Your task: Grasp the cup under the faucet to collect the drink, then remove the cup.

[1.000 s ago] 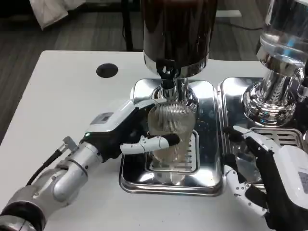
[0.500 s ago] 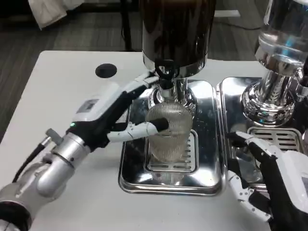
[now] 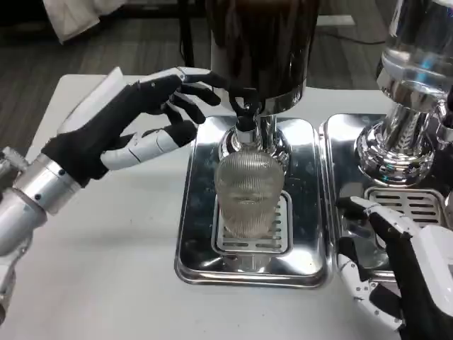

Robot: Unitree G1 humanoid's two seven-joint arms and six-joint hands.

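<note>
Your left hand [image 3: 131, 120] hung above the table [image 3: 106, 234], up and to the left of the cup [image 3: 248, 195], with its fingers spread and nothing in them; the fingertips [image 3: 205, 79] reached toward the faucet [image 3: 244, 113] of the dark dispenser [image 3: 258, 49], though from this angle you could not tell whether they touched it. The cup, a clear ribbed one, stood upright on the grate [image 3: 279, 234] in the middle of the steel tray [image 3: 191, 241], directly under the faucet and free of both hands. What it held, if anything, could not be made out through the ribbing. Your right hand [image 3: 396, 276] sat low at the picture's right corner, just beside the tray's right edge and in front of a second tray [image 3: 340, 142], its fingers apart and curved, holding nothing and well clear of the cup. On that second tray stood a chrome dispenser [image 3: 410, 106] with its own grate [image 3: 403, 202] before it. A round black cap [image 3: 156, 104] lay in the table beyond your left hand.
</note>
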